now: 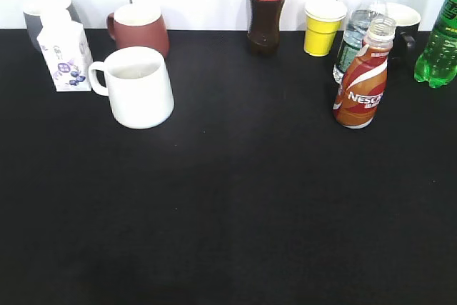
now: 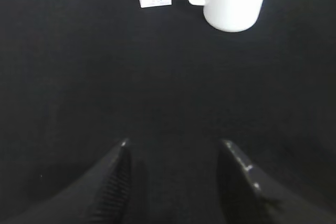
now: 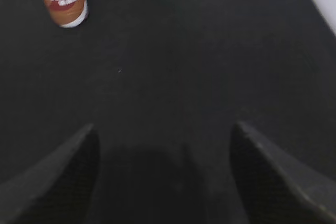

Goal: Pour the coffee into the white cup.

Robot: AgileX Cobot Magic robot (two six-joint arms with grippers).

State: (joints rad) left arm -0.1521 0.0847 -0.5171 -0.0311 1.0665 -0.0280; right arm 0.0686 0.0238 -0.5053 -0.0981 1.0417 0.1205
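1. Black cloth covers the bench, with a white wall behind a back row of drinks and cups.
2. The coffee bottle stands upright at the right, its neck uncapped, with a clear water bottle close behind it and a green bottle further right.
3. The white cup sits upright at the left, handle pointing left, well apart from the coffee bottle; a small milk carton is just beside its handle and a dark red mug behind.
4. The right hand hangs over bare cloth with its fingers spread apart and nothing between them; the coffee bottle is far ahead and to its left in the right wrist view.
5. The left hand is likewise parted and empty, with the white cup ahead of it.
6. The step in hand looks like the rest after the work. To take the bottle again, come in from the front, low on the curved waist, so the fingers clear the water bottle behind.
7. With the neck open, the bottle should stay upright during any further lift and carry, and tilt only over the cup.
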